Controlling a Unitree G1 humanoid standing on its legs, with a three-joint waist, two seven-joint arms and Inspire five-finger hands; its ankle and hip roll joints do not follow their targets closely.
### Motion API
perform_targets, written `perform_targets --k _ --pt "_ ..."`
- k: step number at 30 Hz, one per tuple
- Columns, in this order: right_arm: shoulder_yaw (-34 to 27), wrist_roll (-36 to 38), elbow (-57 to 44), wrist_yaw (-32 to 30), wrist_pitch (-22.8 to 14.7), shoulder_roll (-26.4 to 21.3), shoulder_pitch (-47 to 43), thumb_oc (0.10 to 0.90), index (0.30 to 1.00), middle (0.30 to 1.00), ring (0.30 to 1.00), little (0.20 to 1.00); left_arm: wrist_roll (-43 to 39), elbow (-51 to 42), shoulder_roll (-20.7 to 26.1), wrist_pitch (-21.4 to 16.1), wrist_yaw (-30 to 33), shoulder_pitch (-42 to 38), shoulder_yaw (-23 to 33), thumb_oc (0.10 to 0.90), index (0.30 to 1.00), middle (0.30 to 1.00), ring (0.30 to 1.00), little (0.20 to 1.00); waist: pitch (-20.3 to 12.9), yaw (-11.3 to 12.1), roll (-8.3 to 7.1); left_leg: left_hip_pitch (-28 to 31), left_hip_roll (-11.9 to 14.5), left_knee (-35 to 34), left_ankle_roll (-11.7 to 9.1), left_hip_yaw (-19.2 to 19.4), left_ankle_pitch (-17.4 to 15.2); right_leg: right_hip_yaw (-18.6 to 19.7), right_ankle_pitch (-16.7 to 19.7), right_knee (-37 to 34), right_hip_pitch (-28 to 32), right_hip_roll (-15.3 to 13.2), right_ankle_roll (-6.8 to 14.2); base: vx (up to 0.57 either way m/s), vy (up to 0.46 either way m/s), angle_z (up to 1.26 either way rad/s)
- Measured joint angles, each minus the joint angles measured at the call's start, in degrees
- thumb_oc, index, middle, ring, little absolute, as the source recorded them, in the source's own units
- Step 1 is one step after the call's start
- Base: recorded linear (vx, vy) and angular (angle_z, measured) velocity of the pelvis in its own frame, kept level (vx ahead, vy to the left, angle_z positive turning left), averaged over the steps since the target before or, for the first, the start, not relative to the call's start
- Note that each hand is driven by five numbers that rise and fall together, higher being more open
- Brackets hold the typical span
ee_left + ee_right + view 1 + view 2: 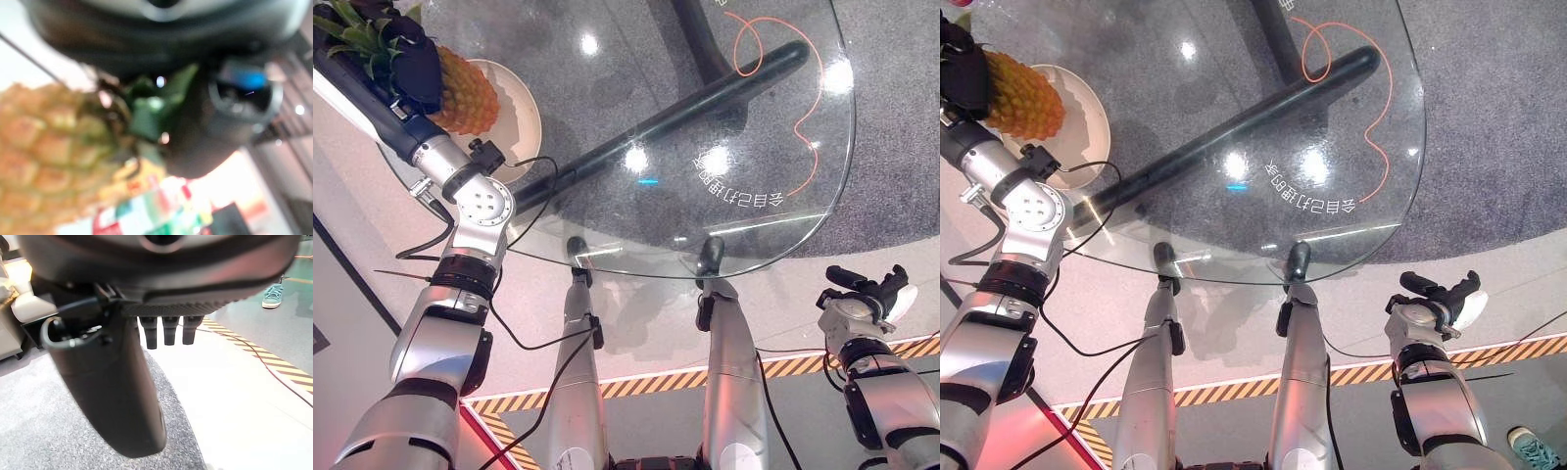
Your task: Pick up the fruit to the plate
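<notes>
- The left hand (416, 69) reaches across the far left part of the round glass table (783, 225), its dark fingers curled round the pineapple (465, 93) at the base of the green crown (357, 39).
- The pineapple hangs tilted over the pale plate (521, 117), which sits on the table's left edge; whether the fruit touches the plate cannot be told.
- In the left wrist view the orange, scaled body (44, 147) and the green leaves (151, 105) lie right against the hand's dark bulk.
- The right hand (867, 287) hangs low beside the table's right edge, well apart from the plate, its fingers relaxed and holding nothing.
- A shoe (1536, 448) of a person stands on the floor at the lower right.
</notes>
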Motion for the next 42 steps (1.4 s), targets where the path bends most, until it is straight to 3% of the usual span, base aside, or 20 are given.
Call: perform_targets --k 34,35,36,38,40,42 --pt "0.2 -0.4 0.0 0.1 -0.2 0.6 -1.9 0.800 0.900 0.900 0.900 0.900 -4.0 5.7 -0.1 -0.1 -3.3 -2.9 -0.4 0.100 0.300 0.300 0.300 0.200 0.1 -0.4 -0.94 -2.1 0.1 0.0 0.0 -0.4 0.0 -0.3 0.0 -0.2 -1.7 0.2 -0.1 0.00 0.000 0.00" --pt "0.2 -0.4 0.1 0.1 -0.2 0.6 -1.8 0.800 0.900 0.900 0.900 0.900 -4.0 5.7 -0.1 -0.1 -3.3 -3.3 -0.4 0.270 0.446 0.446 0.446 0.370 0.0 -0.4 -0.95 -2.2 0.1 0.0 -0.1 -0.5 0.1 -0.2 0.0 -0.2 -1.7 0.2 -0.1 0.00 0.000 0.00" --pt "0.2 -0.4 0.0 0.1 -0.2 0.6 -1.9 0.800 0.900 0.900 0.900 0.900 -4.0 5.7 -0.1 -0.1 -3.4 -3.6 -0.4 0.355 0.519 0.519 0.519 0.455 0.0 -0.4 -0.96 -2.3 0.2 0.0 -0.1 -0.7 0.1 -0.2 0.0 -0.2 -1.7 0.3 -0.1 0.00 0.000 0.00" --pt "0.2 -0.4 0.0 0.1 -0.2 0.6 -2.0 0.800 0.900 0.900 0.900 0.900 -4.0 5.7 -0.1 -0.1 -3.4 -4.1 -0.6 0.438 0.589 0.589 0.589 0.538 0.0 -0.4 -1.11 -2.5 0.2 0.1 -0.2 -0.8 0.1 -0.3 0.0 -0.3 -1.8 0.4 -0.1 0.00 0.000 0.00" --pt "0.2 -0.4 0.0 0.1 -0.3 0.6 -2.0 0.800 0.900 0.900 0.900 0.900 -4.0 5.7 -0.1 -0.2 -3.4 -4.4 -0.6 0.687 0.804 0.804 0.804 0.787 0.0 -0.4 -1.16 -2.5 0.3 0.1 -0.2 -0.8 0.1 -0.3 0.0 -0.3 -1.8 0.4 -0.1 0.00 0.000 0.00" --pt "0.2 -0.4 0.0 0.1 -0.3 0.6 -2.0 0.800 0.900 0.900 0.900 0.900 -4.0 5.7 -0.1 -0.2 -3.4 -4.6 -0.6 0.690 0.806 0.806 0.806 0.790 0.0 -0.4 -1.16 -2.5 0.2 0.1 -0.2 -0.8 0.1 -0.3 0.0 -0.3 -1.8 0.4 -0.1 0.00 0.000 0.00"
